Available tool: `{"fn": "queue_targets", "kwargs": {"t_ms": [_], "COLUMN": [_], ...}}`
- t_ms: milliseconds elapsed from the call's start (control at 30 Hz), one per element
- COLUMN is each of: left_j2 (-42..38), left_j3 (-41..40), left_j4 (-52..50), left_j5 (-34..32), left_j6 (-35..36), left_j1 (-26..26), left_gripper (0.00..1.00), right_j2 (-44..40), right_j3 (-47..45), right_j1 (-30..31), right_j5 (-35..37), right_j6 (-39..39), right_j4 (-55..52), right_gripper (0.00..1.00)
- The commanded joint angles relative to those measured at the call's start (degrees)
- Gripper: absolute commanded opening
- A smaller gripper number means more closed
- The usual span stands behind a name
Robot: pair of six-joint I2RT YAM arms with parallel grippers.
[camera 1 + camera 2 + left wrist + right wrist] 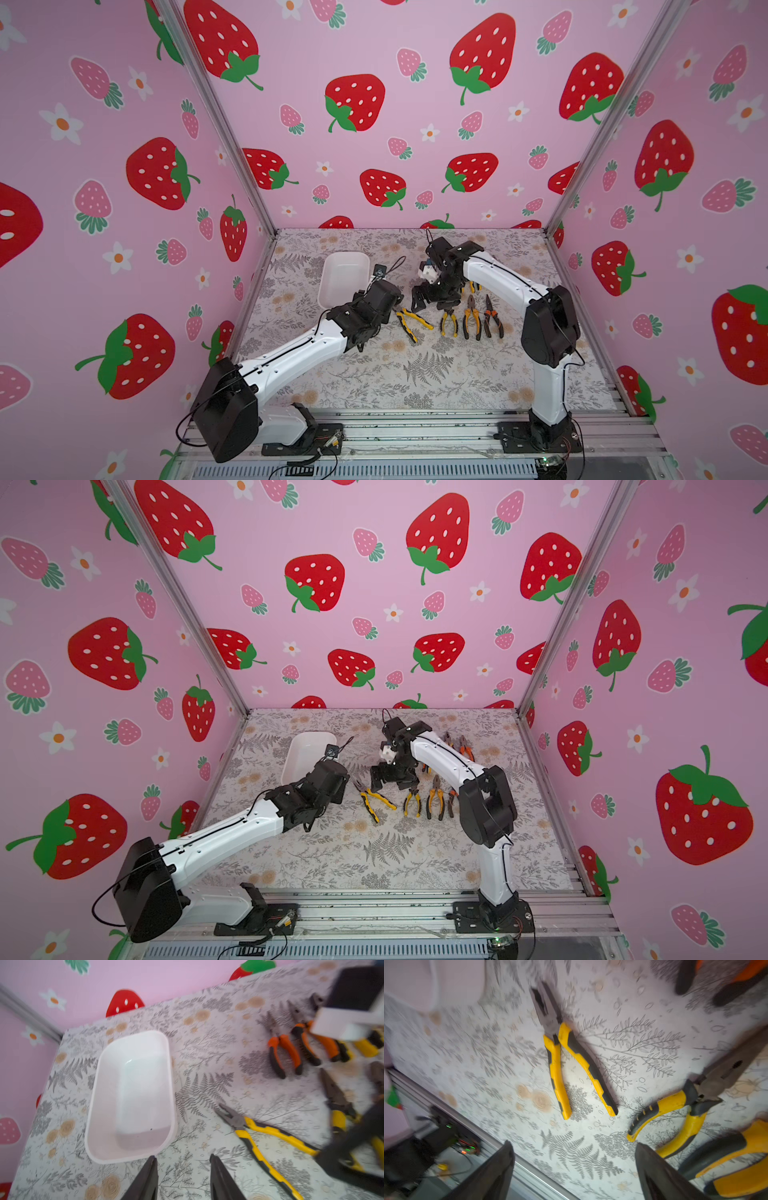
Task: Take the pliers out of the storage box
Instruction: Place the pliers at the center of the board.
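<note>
The storage box (128, 1095) stands at the left of the floral mat (374, 374). Beside it the left gripper (182, 1156) has its fingers parted, gripping nothing. Rightward, the pliers (239, 1121) lie on the mat near the right gripper (573, 1144), which is spread wide and empty.

One storage box (340, 276). At least seven pliers (242, 1123) lie on the desk (374, 374) outside it; the right arm (440, 750) covers part of them.
</note>
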Motion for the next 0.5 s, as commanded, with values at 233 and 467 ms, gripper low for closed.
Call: {"fn": "queue_targets", "kwargs": {"t_ms": [233, 467], "left_j2": [-5.4, -5.7], "left_j3": [-10.6, -11.9], "left_j4": [3.7, 4.8], "left_j5": [13.9, 14.8], "left_j6": [-14.2, -14.2], "left_j1": [9.5, 10.0], "left_gripper": [0.44, 0.44], "right_j2": [7.0, 15.7], "right_j3": [5.7, 13.0], "right_j1": [7.8, 7.9], "right_j5": [16.2, 20.5], "right_j6": [-11.1, -13.7], "right_j4": [5.8, 7.9], "right_gripper": [0.99, 1.00]}}
